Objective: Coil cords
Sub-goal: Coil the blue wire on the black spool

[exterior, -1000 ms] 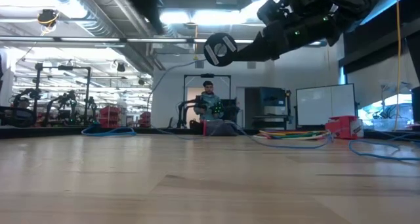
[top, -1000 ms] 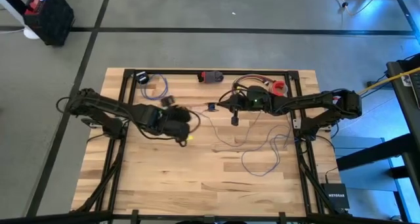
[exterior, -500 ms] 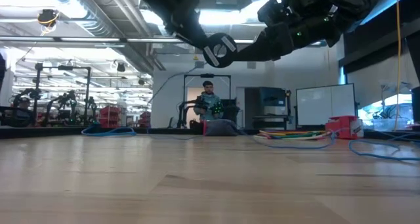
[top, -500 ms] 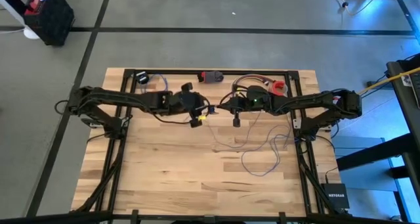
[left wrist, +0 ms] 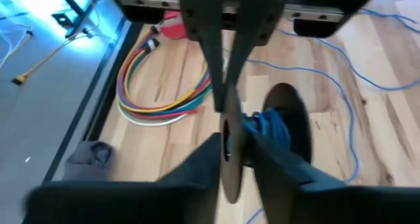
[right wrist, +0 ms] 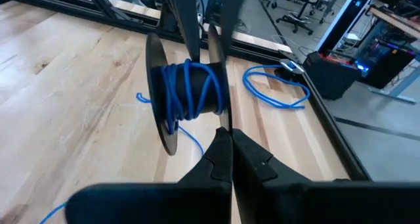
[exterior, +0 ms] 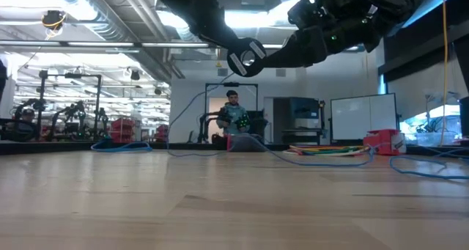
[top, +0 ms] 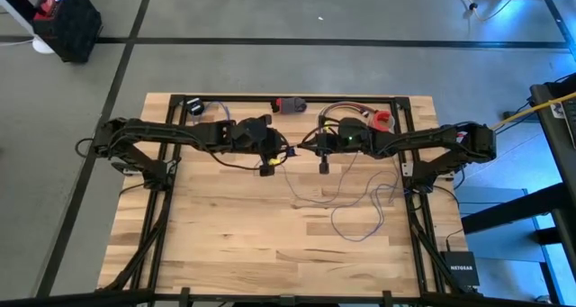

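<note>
Holding the spool (right wrist: 187, 92) up between both arms, you see right gripper (right wrist: 223, 140) clenched on one flange; left gripper (left wrist: 230, 129) closes on the same one; thin wire (top: 360, 212) trailing below stays limp; guide it near the core.

Spool (right wrist: 187, 96) between left claw (top: 281, 150) and right claw (top: 307, 148), above table (top: 234, 235)

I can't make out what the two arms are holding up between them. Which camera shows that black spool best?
The right wrist view: the spool is large near the middle of the frame, blue cord wound round its core between two discs. The left wrist view sees it edge-on behind the fingers. The low view shows one disc face, and the high view only a dark speck.
</note>
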Tool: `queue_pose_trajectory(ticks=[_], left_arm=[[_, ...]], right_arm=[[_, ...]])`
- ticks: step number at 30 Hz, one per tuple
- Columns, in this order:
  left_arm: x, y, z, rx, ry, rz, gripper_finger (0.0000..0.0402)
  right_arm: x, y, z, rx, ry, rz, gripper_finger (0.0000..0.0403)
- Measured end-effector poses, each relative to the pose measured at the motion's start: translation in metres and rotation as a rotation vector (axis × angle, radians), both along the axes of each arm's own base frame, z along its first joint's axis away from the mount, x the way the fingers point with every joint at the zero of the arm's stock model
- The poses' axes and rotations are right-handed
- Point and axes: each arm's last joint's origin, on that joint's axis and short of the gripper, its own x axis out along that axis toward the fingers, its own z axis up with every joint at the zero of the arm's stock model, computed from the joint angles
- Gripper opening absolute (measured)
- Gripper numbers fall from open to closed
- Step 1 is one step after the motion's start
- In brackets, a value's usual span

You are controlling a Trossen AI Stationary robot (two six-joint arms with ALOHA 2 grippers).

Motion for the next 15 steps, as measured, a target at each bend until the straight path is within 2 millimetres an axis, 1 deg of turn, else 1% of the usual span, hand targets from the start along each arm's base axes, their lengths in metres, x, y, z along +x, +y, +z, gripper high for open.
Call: queue_pose_trajectory(ticks=[1,2,5,7,11,15], left_arm=[[0.000,0.000,0.000,0.010,0.005,-0.009,0.0030],[0.000,0.000,0.000,0.016,0.008,-0.011,0.0016],[0.000,0.000,0.000,0.025,0.009,-0.012,0.0010],[0.000,0.000,0.000,0.045,0.014,-0.009,0.0005],[0.000,0.000,0.004,0.052,-0.014,-0.007,0.0003],[0.003,0.000,0.006,0.084,-0.092,-0.017,0.0003]], right_arm=[[0.000,0.000,0.000,0.015,-0.001,-0.003,0.0003],[0.000,0.000,0.000,0.038,-0.002,-0.010,0.0006],[-0.001,0.000,0.001,0.112,-0.006,-0.032,0.0022],[-0.007,0.002,0.007,0.132,0.006,-0.041,0.0040],[-0.033,0.006,0.029,0.150,0.049,-0.131,0.0088],[-0.062,0.016,0.042,0.180,0.118,-0.201,0.0136]])
